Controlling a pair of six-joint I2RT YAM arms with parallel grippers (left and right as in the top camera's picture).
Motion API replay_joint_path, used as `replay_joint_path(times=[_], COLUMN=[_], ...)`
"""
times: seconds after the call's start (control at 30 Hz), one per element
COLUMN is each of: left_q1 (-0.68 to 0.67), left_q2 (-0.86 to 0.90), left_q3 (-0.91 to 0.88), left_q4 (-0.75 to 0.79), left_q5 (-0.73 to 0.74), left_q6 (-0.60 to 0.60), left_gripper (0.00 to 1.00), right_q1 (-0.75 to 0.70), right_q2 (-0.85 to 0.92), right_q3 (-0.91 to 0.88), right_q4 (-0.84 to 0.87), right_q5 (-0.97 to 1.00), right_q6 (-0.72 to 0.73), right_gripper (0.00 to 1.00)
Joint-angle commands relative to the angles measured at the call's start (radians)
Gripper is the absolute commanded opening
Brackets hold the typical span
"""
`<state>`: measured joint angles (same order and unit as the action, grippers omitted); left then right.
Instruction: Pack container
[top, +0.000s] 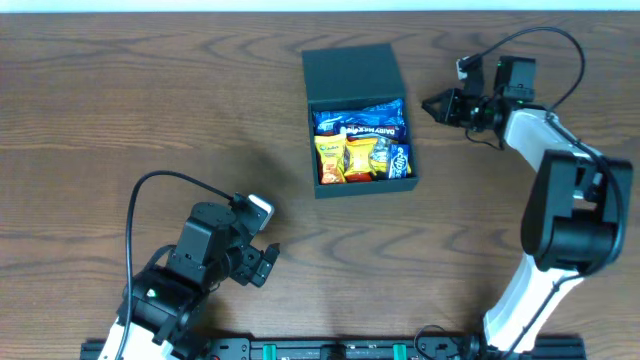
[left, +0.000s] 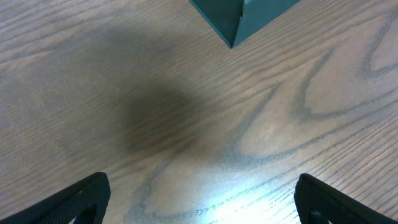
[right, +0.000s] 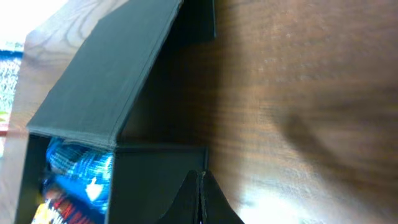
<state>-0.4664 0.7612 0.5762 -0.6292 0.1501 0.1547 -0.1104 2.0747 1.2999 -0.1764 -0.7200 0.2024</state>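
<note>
The dark teal-green container sits at the table's middle back, its hinged lid open and tilted back. Inside lie several snack packets: a blue one on top, yellow and orange ones below. My right gripper is shut and empty, just right of the container's upper right corner; in the right wrist view its tips sit by the container wall under the lid. My left gripper is open and empty at the front left; the left wrist view shows a container corner far ahead.
The wooden table runs all round. A black cable loops over the left arm. The right arm's white body stands at the right side. A rail runs along the front edge.
</note>
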Motion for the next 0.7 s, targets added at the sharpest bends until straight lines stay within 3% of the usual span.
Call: replay_joint_path(times=[0.0, 0.23, 0.4, 0.67], left_q1=[0.003, 0.003, 0.003, 0.003], left_q2=[-0.004, -0.004, -0.004, -0.004], left_q3=[-0.005, -0.005, -0.005, -0.005], left_q4=[-0.003, -0.003, -0.003, -0.003], left_q5=[-0.003, -0.003, -0.003, -0.003], left_q6=[-0.005, -0.005, -0.005, -0.005], left_gripper=[0.95, 0.95, 0.95, 0.95], right_q1=[0.023, 0.076, 0.126, 0.206], right_q2=[0.042, 0.110, 0.115, 0.115], right_q3=[0.018, 0.020, 0.022, 0.022], right_q4=[0.052, 0.167, 0.282, 0.286], right_q5=[-0.014, -0.045, -0.199, -0.347], right_q6=[0.057, 0.067, 0.116, 0.134], right_gripper=[0.01, 0.01, 0.01, 0.01])
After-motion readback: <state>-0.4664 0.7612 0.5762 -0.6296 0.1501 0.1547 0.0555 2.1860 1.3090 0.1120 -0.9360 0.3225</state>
